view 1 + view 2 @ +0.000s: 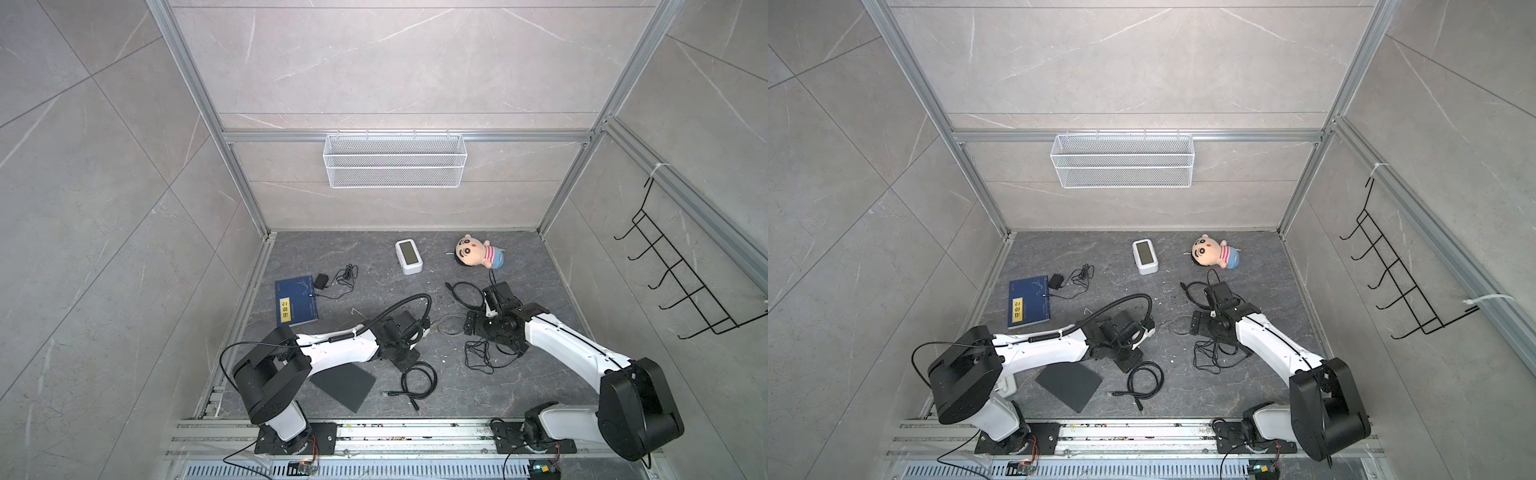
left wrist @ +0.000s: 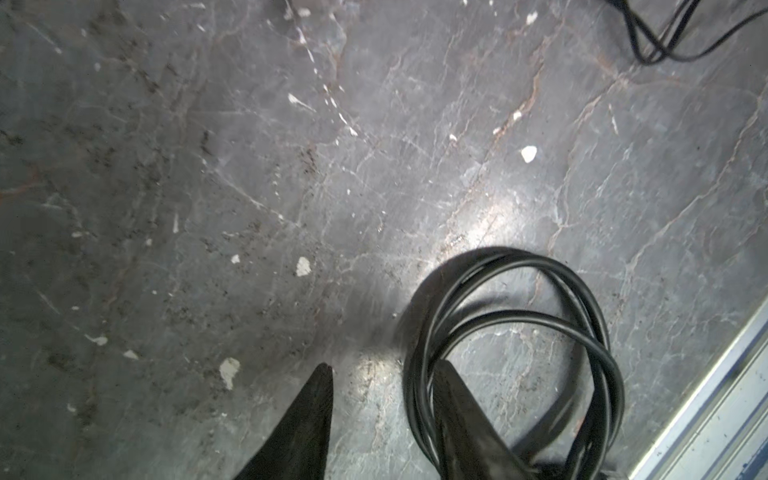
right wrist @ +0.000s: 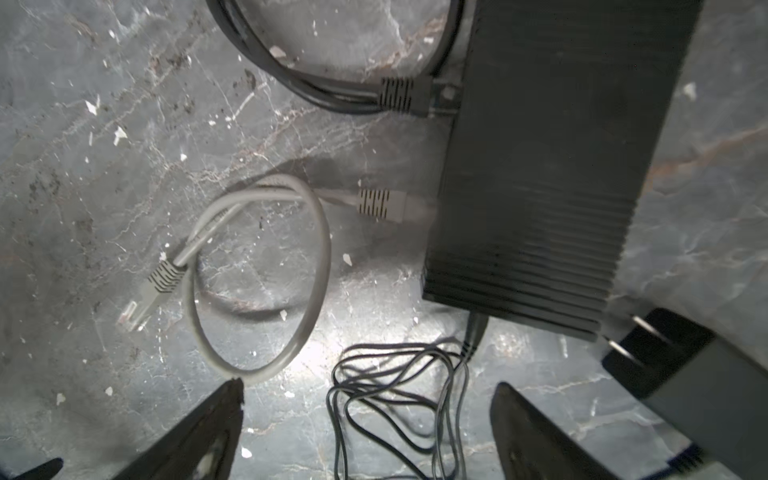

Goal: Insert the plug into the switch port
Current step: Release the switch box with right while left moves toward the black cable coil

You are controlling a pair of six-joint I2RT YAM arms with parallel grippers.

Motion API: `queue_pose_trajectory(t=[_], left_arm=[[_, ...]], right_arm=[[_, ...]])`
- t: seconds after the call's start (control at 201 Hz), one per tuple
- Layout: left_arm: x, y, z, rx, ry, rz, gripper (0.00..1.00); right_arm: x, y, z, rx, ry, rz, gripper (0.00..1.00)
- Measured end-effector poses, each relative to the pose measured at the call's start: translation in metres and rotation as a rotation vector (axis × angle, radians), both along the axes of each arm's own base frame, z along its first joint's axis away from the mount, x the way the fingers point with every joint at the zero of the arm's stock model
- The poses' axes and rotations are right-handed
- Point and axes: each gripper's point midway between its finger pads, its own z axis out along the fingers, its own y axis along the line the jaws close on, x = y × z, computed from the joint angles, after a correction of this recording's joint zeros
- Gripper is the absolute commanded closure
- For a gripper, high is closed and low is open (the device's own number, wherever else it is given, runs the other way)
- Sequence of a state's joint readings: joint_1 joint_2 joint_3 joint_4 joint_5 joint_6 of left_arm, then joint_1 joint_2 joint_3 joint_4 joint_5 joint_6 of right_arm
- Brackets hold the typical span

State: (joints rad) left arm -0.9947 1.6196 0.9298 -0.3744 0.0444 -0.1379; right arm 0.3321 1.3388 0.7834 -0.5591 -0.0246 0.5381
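- The right claw (image 3: pixel 368 390) hangs wide open and empty over the dark stone table (image 1: pixel 469 399), right of centre.
- The black network switch (image 3: pixel 540 166) lies just beside it, with a grey Ethernet cable (image 3: pixel 327 249) looped alongside.
- One grey plug (image 3: pixel 380 203) meets the switch's side. Blur hides whether it is seated.
- The cable's loose plug (image 3: pixel 164 278) lies apart on the table.
- A black Ethernet plug (image 3: pixel 399 97) reaches the same side of the switch.
- A tangled power lead (image 3: pixel 395 395) lies under the right claw, and a pronged power adapter (image 3: pixel 665 361) is near.
- The left claw (image 2: pixel 386 368) hovers left of centre, part-open and empty, with a coiled black cable (image 2: pixel 519 311) by one finger.
- At the far side are a white clock (image 1: pixel 408 256) and a plush doll (image 1: pixel 478 251).
- At the left is a blue book (image 1: pixel 296 302).
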Motion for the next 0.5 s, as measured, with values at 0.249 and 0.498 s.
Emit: queue_pose_trajectory(t=[0.249, 0.498], left_arm=[[-0.020, 0.005, -0.009, 0.053, 0.029, -0.017, 0.57], [-0.019, 0.004, -0.024, 0.105, 0.021, -0.006, 0.81]], right_arm=[[0.000, 0.003, -0.005, 0.008, -0.001, 0.015, 0.06], [0.000, 0.007, -0.009, 0.013, 0.005, 0.024, 0.07]])
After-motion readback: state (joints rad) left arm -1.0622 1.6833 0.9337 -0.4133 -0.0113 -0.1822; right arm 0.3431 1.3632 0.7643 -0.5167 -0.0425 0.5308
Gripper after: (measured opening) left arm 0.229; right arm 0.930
